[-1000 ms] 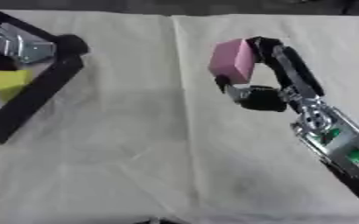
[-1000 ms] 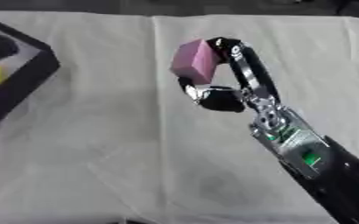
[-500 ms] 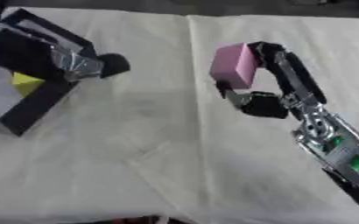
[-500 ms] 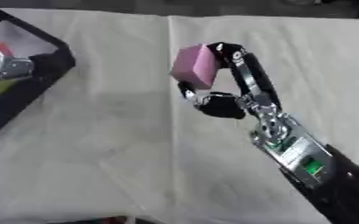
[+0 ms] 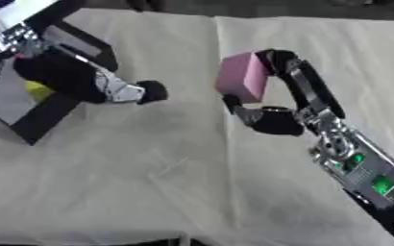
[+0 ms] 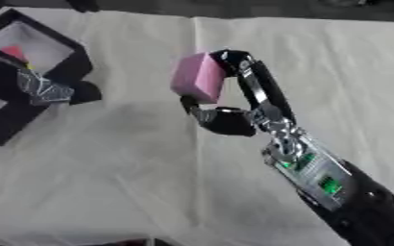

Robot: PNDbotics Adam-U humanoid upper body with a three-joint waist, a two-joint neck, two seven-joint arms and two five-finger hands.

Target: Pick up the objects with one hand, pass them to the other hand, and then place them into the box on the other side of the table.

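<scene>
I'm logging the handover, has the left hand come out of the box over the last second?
No, it was already above the box, not in it. The left hand has moved right, out past the black box rim toward the pink block in the right hand.

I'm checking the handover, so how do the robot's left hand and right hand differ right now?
The right hand is curled round the pink block, held up over the cloth; the left hand holds nothing. The right hand is mid-table, the left beside the black box. Both are black with silver.
</scene>
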